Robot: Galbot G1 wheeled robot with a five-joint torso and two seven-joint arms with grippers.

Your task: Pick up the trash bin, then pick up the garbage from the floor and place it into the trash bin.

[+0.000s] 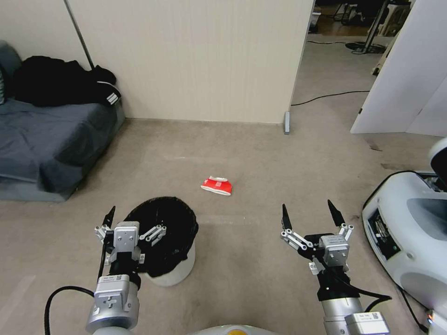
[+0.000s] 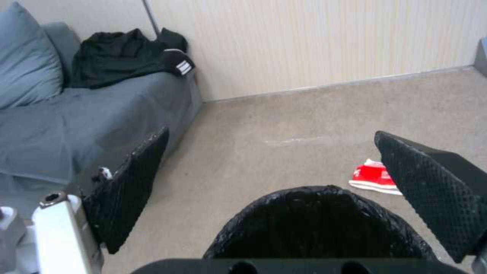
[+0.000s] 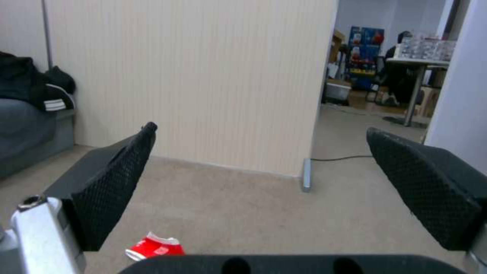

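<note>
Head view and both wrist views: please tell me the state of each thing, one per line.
Round white plastic trash bin with black bag liner: upright on the floor, open, not held.
Red-white packet: lying on the carpet, untouched.
Left end effector: open, over the bin's rim.
Right end effector: open, holding nothing.

Left tool, right tool agape
</note>
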